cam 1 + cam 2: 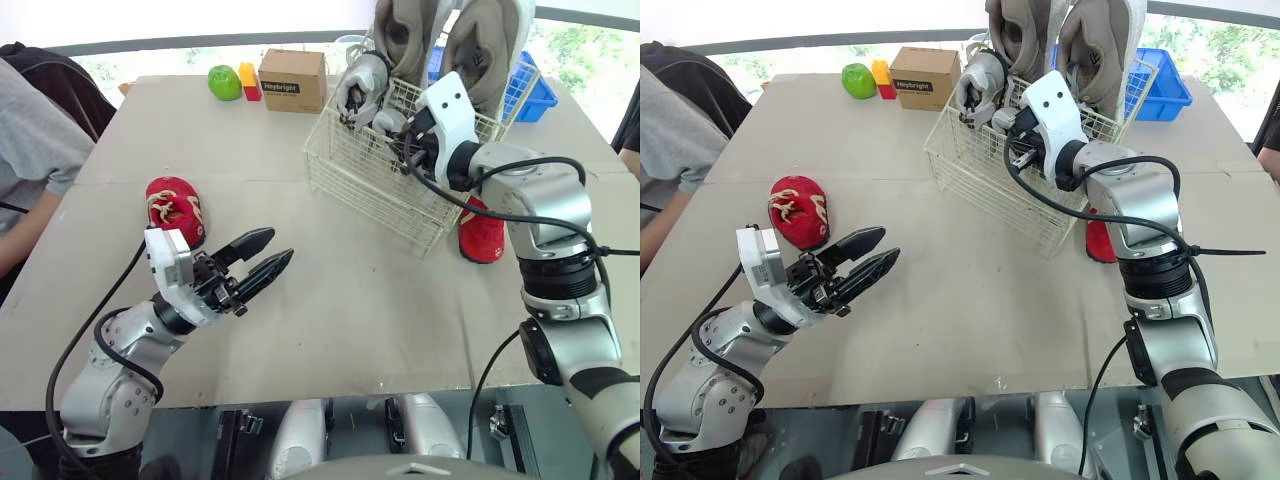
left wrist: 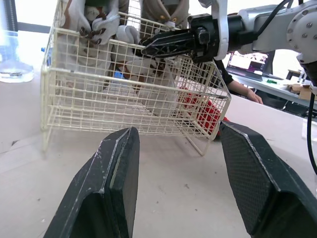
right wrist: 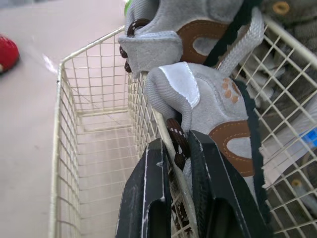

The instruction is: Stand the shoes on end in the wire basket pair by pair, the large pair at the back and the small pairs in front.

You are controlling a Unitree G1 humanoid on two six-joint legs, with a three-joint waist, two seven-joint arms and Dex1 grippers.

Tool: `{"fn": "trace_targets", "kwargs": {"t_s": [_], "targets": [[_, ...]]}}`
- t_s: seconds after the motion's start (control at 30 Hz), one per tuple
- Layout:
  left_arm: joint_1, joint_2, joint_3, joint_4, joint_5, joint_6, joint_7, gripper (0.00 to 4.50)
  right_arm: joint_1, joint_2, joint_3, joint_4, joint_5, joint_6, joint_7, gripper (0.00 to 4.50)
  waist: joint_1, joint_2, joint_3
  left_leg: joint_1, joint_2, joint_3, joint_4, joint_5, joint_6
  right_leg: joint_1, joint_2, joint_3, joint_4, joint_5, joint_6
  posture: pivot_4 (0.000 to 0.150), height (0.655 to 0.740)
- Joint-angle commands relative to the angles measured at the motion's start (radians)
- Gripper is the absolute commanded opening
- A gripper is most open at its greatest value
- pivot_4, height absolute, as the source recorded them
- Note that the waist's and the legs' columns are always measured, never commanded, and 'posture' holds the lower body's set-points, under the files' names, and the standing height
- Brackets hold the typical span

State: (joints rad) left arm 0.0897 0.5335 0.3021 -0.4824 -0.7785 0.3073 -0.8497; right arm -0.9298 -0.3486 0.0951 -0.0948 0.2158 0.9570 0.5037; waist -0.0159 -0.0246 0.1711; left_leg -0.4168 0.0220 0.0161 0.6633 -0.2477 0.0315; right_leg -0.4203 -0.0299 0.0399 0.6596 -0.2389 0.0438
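Right wrist view: the right gripper (image 3: 177, 143) is closed to a narrow pinch on the laced edge of a small grey shoe (image 3: 208, 99), held on end inside the wire basket (image 1: 370, 190). A basket wire runs close by the fingers; whether it is caught with the laces cannot be told. The second small grey shoe (image 1: 360, 88) stands just beyond the fingertips, at the same basket wall. The large pair (image 1: 490, 45) stands on end just beside the gripper, at the back of the basket.

Step in hand, by judgement: seating the second shoe of a small pair in front. The next move calls for the shoe to rest on end against its mate, then a clean release and a withdrawal clear of wires and laces.

The left gripper (image 1: 278, 246) hovers over the table (image 1: 350, 330), fingers spread, holding nothing. A red shoe (image 1: 176, 210) lies near it, to its outer side. The second red shoe (image 1: 482, 235) lies outside the basket, beneath the right forearm. Both await placing.

Held shoe: grey fabric, brown patches, dark brown laces, pale panel on the upper. It looks soft and is likely to slump if poorly propped
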Motion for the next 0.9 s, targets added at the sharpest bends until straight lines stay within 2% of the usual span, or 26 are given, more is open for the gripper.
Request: {"fn": "trace_targets", "kwargs": {"t_s": [0.03,0.1,0.13,0.23,0.33,0.63,0.7,0.73,0.9], "targets": [[-0.009,-0.003,-0.008,-0.032,-0.001,-0.019,0.002,2.80,0.004,-0.015,-0.018,-0.052,0.041,-0.046,0.051,0.03,0.000,0.000,0.000,0.000,0.000,0.000,0.000,0.000,0.000,0.000,0.000,0.000,0.000,0.000,0.000,0.150,0.7400],[-0.023,-0.003,-0.016,-0.020,0.004,-0.019,0.001,2.80,0.016,-0.036,0.003,-0.057,0.040,-0.086,0.093,0.03,0.002,0.000,0.000,0.000,0.000,0.000,-0.001,0.000,0.000,0.000,0.000,0.000,0.000,0.000,0.000,0.150,0.7400],[-0.031,-0.003,-0.021,-0.012,0.006,-0.019,0.001,2.80,0.025,-0.058,0.028,-0.048,0.010,-0.128,0.101,0.87,0.001,0.000,0.000,0.000,0.000,0.000,-0.001,0.000,0.000,0.000,0.000,0.000,-0.001,0.000,0.000,0.150,0.7400],[-0.050,-0.004,-0.033,0.004,0.012,-0.019,0.000,2.80,0.044,-0.097,0.076,-0.033,-0.038,-0.212,0.129,0.87,-0.002,0.000,0.000,0.000,-0.001,0.002,0.000,0.000,0.000,0.000,0.002,0.001,0.000,0.000,0.000,0.150,0.7400],[-0.063,-0.002,-0.039,0.019,0.016,-0.020,-0.005,2.80,0.059,-0.134,0.108,-0.040,-0.043,-0.269,0.192,0.04,-0.004,0.001,0.000,0.001,0.000,0.002,0.000,0.000,0.000,0.000,0.004,0.002,0.001,0.000,0.000,0.150,0.7400],[-0.042,-0.002,-0.031,0.003,0.015,-0.028,-0.008,2.80,0.048,-0.180,0.155,-0.012,-0.096,-0.340,0.260,0.04,-0.004,0.001,0.000,0.001,0.000,0.002,0.001,0.000,0.000,0.000,0.005,0.002,0.001,0.000,0.000,0.150,0.7400],[-0.033,-0.002,-0.027,-0.005,0.014,-0.028,-0.007,2.80,0.037,-0.174,0.149,-0.007,-0.082,-0.311,0.272,0.53,-0.002,0.001,0.000,0.001,0.000,0.002,0.001,0.000,0.000,0.000,0.005,0.002,0.001,0.000,0.000,0.150,0.7400],[-0.029,-0.001,-0.025,-0.007,0.013,-0.029,-0.007,2.80,0.033,-0.170,0.147,-0.006,-0.083,-0.306,0.270,0.64,-0.002,0.001,0.000,0.001,0.000,0.002,0.001,0.000,0.000,0.000,0.003,0.002,0.001,0.000,0.000,0.150,0.7400],[-0.017,0.002,-0.018,-0.014,0.008,-0.030,-0.006,2.80,0.016,-0.159,0.139,-0.036,-0.096,-0.315,0.263,3.14,-0.001,0.001,0.001,0.001,0.000,0.001,0.001,0.000,0.000,0.000,0.001,0.002,0.002,0.000,0.000,0.150,0.7400]]}}
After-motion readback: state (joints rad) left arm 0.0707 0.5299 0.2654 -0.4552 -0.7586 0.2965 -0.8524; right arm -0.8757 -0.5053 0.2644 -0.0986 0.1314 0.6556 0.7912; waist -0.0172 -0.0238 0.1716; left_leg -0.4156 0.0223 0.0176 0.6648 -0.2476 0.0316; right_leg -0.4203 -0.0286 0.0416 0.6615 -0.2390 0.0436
